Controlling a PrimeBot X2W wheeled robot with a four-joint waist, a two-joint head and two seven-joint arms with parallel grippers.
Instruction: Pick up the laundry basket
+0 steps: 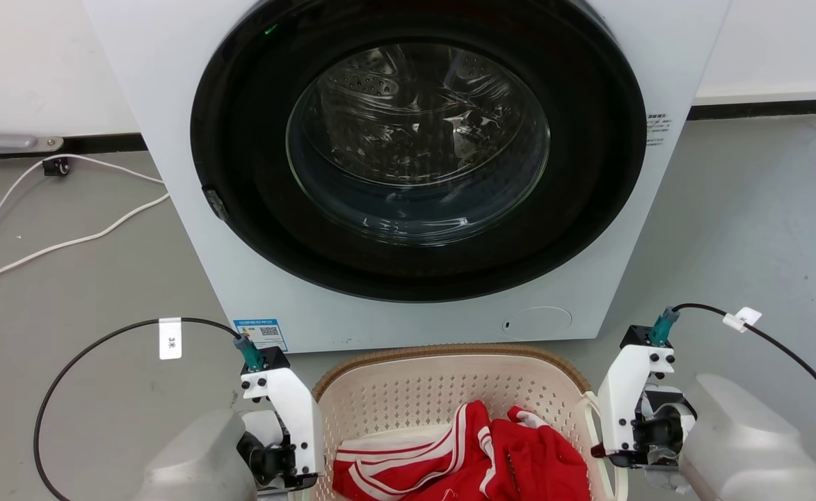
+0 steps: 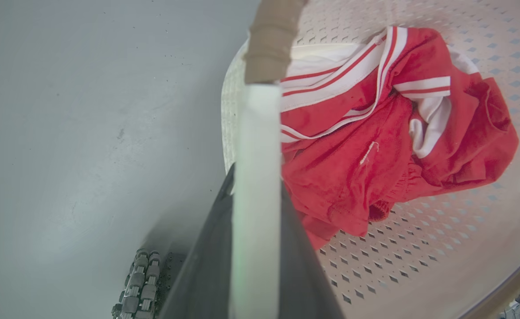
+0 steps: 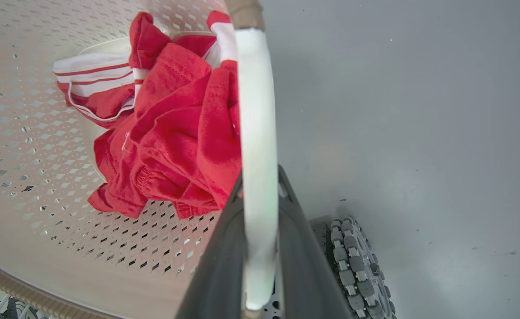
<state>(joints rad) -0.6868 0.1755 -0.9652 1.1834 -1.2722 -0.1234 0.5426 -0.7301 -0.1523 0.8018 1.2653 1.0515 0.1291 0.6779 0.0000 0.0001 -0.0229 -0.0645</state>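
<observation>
One laundry basket [image 1: 414, 396] — rim [image 1: 449, 350] near washer [image 1: 408, 320].

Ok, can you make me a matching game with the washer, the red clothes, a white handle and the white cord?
Things: 1 washer; 2 red clothes; 3 white handle; 4 white cord.
Places: A in the basket; B on the floor, left of the washer; C behind the basket; D between the jaws of the left gripper.
Pairs: 1-C, 2-A, 3-D, 4-B.
</observation>
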